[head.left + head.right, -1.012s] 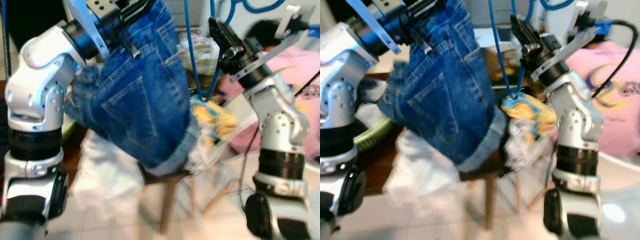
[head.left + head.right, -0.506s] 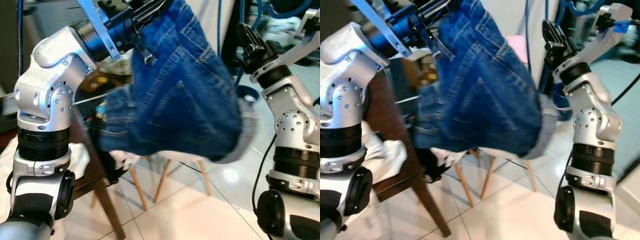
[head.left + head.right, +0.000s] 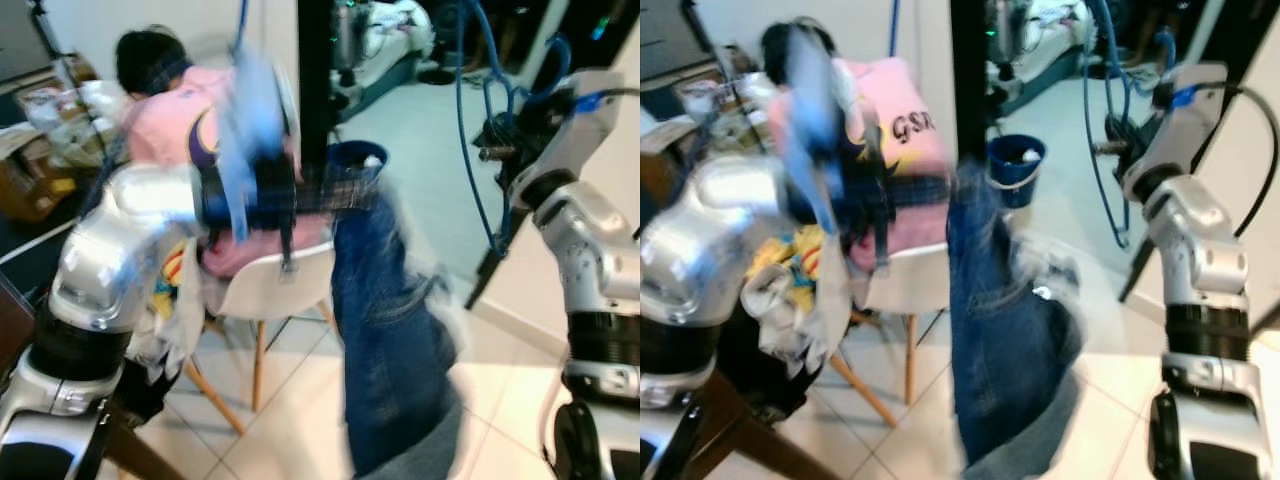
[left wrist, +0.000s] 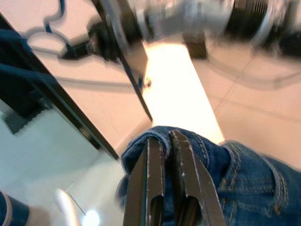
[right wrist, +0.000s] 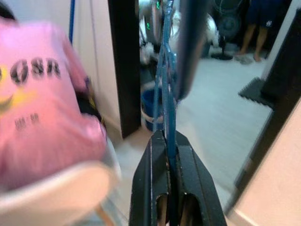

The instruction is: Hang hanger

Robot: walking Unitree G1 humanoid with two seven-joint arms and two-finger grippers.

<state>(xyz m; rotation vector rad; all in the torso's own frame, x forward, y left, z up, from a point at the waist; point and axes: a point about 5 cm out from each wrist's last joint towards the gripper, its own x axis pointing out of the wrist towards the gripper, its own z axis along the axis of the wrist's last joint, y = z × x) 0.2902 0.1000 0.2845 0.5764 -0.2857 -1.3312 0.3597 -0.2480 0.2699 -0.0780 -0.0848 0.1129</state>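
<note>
Both fingers of my right gripper [image 5: 170, 141] are pressed together on the thin blue wire of the hanger [image 3: 487, 130], which rises from the tips and loops up at the right of the scene. My left gripper [image 4: 170, 141] is likewise clamped tight, its fingers pinching the folded waistband of the jeans [image 3: 395, 340], which hang down from it in the middle of the scene, their hem well above the tiled floor [image 3: 300, 420].

I judge the hanger light, stiff and a little springy, and slippery in so narrow a pinch; a hold near the hook's neck should steady it best. The denim looks heavy and limp, so it will swing and drag on whatever carries it.

Open room lies to the right and far side, over pale floor toward a blue bucket [image 3: 1015, 170]. On the left, close by, a person in a pink shirt [image 3: 905, 150] sits on a white chair [image 3: 265, 290], just beside the hanging jeans. A dark door frame [image 3: 315, 70] stands behind. Head views are blurred, so finer edges are uncertain.
</note>
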